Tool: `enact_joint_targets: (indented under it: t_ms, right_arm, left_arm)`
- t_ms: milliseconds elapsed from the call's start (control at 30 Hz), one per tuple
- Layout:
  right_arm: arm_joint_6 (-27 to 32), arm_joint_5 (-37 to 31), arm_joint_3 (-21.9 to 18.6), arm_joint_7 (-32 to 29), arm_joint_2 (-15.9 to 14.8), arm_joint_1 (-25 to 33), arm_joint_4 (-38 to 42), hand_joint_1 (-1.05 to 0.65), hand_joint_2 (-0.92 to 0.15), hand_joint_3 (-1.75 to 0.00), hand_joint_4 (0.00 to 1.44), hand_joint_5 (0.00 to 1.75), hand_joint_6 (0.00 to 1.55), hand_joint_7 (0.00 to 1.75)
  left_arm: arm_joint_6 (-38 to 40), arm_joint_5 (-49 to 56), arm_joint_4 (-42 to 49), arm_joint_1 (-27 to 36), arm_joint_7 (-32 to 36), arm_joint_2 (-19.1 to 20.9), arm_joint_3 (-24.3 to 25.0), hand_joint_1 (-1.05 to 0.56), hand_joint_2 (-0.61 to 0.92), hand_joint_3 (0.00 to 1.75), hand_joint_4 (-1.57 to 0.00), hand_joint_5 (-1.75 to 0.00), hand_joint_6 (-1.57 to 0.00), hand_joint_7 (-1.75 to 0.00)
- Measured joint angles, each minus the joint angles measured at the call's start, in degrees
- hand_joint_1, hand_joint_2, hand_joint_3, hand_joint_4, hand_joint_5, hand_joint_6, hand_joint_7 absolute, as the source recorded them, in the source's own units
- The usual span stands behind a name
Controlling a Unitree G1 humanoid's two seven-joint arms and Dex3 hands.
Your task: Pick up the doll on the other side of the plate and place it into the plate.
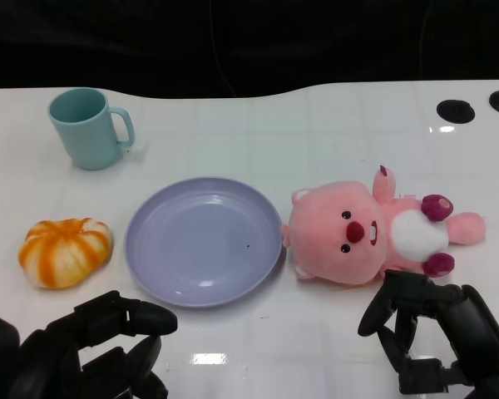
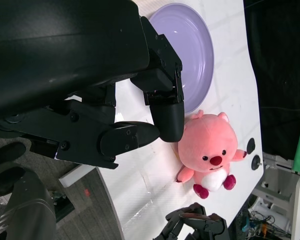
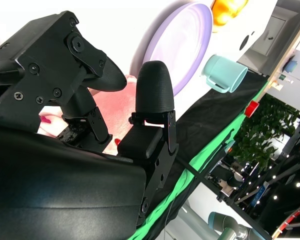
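Two black hands wait at the near edge of the white table (image 1: 316, 125), and neither one holds anything. The right hand (image 1: 432, 337) sits low on the right, fingers (image 1: 381, 312) apart and curved downward, hovering just short of the doll (image 1: 370, 233) without touching it, as far as the head view shows. The left hand (image 1: 91, 349) is down at the near left, fingers loosely spread and pointing across toward the plate (image 1: 204, 241), nothing between them.

And the doll (pink, round-faced, white belly, dark pink paws) lies on its back on the table, head toward the plate, feet pointing away to the right. Its head touches or very nearly touches the plate's right rim; I cannot tell which. No part of it is inside the plate.

That plate is pale purple, in the middle of the table, with nothing in it. To its left rests an orange-and-white striped pumpkin toy (image 1: 65, 251), clear of the rim. Farther back on the left stands a light teal mug (image 1: 87, 127), upright, handle turned to the right.

From the left wrist view the doll (image 2: 210, 152) shows just beyond the left fingers (image 2: 165, 112), with the plate (image 2: 195, 45) alongside. The right wrist view catches the plate (image 3: 182, 42), the mug (image 3: 222, 72) and the pumpkin toy (image 3: 227, 10) past its own fingers (image 3: 152, 90).
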Motion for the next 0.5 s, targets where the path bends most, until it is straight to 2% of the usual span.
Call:
enact_joint_targets:
  t_ms: [500]
  right_arm:
    - [-0.1,0.0,0.0,0.0,0.0,0.0,0.0,-0.03,-0.31,-1.34,0.89,1.72,0.86,1.31]
  left_arm:
    - [0.1,0.0,0.0,-0.2,0.0,0.1,-0.2,-0.23,0.92,0.50,-0.49,-1.68,-0.53,-1.21]
